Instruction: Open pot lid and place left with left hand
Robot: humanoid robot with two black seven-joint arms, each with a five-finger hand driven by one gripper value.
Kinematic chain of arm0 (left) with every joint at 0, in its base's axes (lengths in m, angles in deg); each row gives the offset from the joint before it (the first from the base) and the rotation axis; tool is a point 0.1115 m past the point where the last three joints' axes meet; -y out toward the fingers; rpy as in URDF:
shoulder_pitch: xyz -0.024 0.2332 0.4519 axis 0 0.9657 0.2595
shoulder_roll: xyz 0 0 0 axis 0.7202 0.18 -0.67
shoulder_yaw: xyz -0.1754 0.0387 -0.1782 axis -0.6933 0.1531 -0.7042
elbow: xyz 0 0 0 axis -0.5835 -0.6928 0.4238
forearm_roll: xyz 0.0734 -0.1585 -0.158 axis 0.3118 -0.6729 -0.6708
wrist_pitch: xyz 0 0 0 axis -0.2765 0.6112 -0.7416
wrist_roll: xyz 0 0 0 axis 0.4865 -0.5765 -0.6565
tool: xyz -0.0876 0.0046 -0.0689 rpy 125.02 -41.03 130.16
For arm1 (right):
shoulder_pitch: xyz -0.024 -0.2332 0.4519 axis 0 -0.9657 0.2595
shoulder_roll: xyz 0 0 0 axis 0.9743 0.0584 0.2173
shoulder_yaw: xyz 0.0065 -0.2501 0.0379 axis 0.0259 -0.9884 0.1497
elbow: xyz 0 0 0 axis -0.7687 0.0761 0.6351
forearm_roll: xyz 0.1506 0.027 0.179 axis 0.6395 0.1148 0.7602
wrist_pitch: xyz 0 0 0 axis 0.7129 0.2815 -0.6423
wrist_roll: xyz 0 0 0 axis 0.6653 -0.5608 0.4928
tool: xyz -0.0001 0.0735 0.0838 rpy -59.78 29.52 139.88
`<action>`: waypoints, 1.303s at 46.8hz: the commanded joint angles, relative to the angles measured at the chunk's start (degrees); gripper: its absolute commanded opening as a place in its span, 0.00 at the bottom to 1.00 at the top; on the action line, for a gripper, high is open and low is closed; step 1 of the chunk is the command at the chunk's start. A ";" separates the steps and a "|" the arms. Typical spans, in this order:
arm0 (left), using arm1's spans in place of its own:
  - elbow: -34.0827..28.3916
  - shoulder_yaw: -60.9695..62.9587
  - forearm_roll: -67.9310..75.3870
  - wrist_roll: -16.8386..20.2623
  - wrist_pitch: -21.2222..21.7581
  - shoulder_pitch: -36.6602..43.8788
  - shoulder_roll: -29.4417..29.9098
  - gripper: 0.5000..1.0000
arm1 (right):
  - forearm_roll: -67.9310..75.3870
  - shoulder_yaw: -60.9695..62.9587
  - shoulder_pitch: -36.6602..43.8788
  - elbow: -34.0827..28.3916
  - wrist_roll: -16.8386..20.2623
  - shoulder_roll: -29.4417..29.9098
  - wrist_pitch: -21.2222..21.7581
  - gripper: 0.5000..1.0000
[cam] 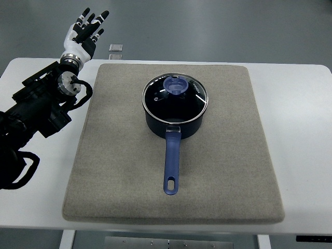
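Note:
A dark blue saucepan [174,124] stands on a grey mat [119,171], its long blue handle [171,165] pointing toward me. A glass lid [155,98] with a blue knob [176,85] sits closed on the pot. My left hand [85,30] is raised at the far left, beyond the table's back edge and well away from the lid. Its fingers are spread and hold nothing. My left arm [39,109] comes in from the left edge. My right arm is out of view.
The mat lies on a white table [301,104]. A small silver square object [115,48] lies at the table's back edge, next to my left hand. Grey floor shows behind the table.

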 commanded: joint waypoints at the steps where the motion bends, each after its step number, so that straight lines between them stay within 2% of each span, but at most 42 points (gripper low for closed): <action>1: 0.00 -0.02 0.00 0.07 0.03 0.01 -0.05 0.98 | 0.00 0.00 0.00 0.00 0.00 0.00 0.00 0.83; 61: 0.00 0.16 0.09 0.07 0.03 0.10 -0.22 0.98 | 0.00 0.00 0.00 0.00 0.00 0.00 0.00 0.83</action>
